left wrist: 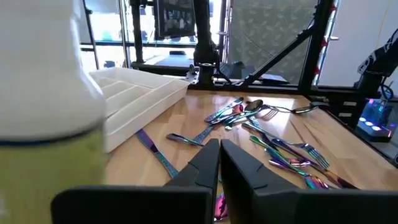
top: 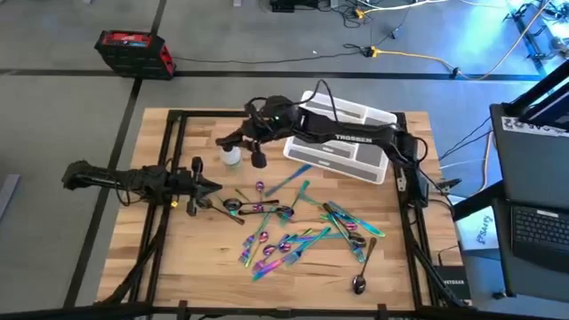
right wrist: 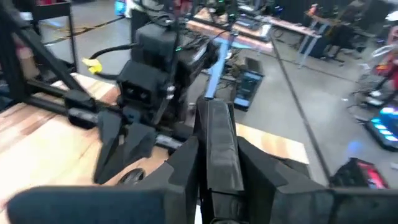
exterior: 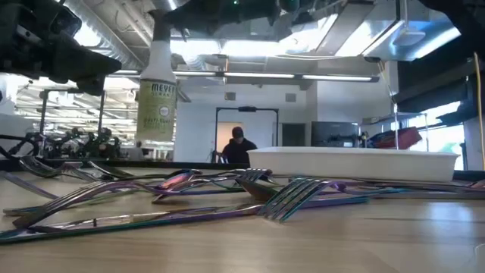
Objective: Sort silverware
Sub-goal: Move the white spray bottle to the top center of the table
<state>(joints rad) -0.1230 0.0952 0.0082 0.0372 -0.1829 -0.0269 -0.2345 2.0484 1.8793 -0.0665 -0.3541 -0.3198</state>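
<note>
The silverware (top: 298,233), slim rainbow-coloured forks, spoons and knives, lies scattered flat on the wooden table's middle and near right, and also shows in the low view (exterior: 227,189). One darker spoon (top: 359,283) lies near the front edge. My right gripper (top: 238,145) reaches over the white tray (top: 347,147) and is shut on a spray bottle (exterior: 157,91) of yellowish liquid, at the far left of the pile. My left gripper (top: 203,185) is shut and holds nothing, low over the table just left of the silverware, with the bottle (left wrist: 43,124) close beside it. My right gripper holds the spray bottle by its top end (exterior: 161,26), coming at it from above. In the right wrist view something dark stands between the two fingers (right wrist: 186,168); which part of the top it is cannot be told. The bottle hangs upright, its bottom clear of the table.
The white compartmented tray (left wrist: 137,93) stands at the far right of the table, under my right arm. Black frame rails (top: 173,133) run along the table's left and right sides. A person (exterior: 239,148) shows far off in the room behind.
</note>
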